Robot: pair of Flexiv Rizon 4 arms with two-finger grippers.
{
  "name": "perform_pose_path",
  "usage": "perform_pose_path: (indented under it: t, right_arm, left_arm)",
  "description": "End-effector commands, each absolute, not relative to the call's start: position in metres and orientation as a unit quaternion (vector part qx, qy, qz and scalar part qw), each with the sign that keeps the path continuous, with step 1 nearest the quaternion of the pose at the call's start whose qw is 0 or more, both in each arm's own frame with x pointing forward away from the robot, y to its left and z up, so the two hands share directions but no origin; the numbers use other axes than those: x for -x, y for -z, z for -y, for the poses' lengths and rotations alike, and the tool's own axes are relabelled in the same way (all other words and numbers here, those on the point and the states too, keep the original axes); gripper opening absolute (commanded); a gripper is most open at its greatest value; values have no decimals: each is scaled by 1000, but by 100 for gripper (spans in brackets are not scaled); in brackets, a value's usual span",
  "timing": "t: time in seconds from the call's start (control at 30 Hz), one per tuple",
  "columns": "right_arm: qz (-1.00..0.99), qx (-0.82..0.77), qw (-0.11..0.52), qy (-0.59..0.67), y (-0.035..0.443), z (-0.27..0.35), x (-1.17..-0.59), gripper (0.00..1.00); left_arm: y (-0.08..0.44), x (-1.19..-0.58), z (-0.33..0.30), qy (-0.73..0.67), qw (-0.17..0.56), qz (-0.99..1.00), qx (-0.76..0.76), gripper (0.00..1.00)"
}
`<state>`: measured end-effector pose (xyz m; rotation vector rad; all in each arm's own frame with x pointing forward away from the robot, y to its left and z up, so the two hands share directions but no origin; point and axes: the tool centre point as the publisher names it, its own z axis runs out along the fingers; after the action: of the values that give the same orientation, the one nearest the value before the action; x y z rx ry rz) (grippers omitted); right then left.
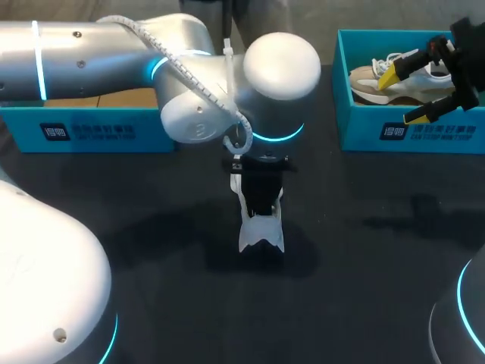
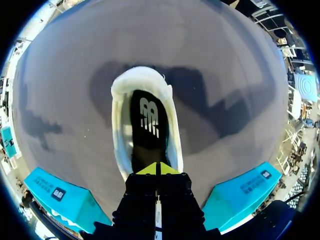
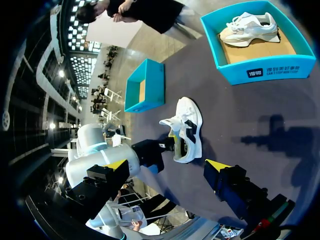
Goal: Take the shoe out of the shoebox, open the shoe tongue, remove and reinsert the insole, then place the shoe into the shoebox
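Note:
A white shoe [image 1: 261,227] stands on the dark table [image 1: 364,243] near the middle, with its black insole [image 2: 147,122] lying inside. My left arm reaches in over it. The left gripper [image 2: 156,169] is shut, its yellow tips together and at the tongue end of the shoe's opening. From the right wrist view the same shoe [image 3: 189,131] shows with the left gripper [image 3: 173,142] at its opening. My right gripper [image 1: 405,95] hangs open above the right shoebox [image 1: 364,136], holding nothing; its fingers [image 3: 117,164] stand wide apart.
A second white shoe [image 1: 394,80] lies in the right shoebox [image 3: 260,72]. Another blue shoebox [image 1: 83,125] stands at the back left under my left arm, showing a bare cardboard floor [image 3: 142,90]. Both boxes flank the left gripper in its wrist view.

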<state>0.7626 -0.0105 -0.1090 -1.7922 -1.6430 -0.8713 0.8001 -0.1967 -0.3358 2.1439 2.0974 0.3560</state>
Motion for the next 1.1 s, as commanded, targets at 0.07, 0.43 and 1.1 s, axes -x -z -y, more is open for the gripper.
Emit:
perform_pose_path:
  t: [0.07, 0.43, 1.1]
  right_arm:
    - [611, 668, 275, 323, 109, 10, -763, 100]
    - [611, 668, 275, 323, 109, 10, -763, 100]
    - [611, 668, 275, 323, 109, 10, -763, 100]
  left_arm:
    - [344, -809, 198, -133, 52, -686, -713, 0]
    - [352, -816, 200, -125, 35, -682, -720, 100]
    - [349, -808, 198, -92, 33, -681, -726, 100]
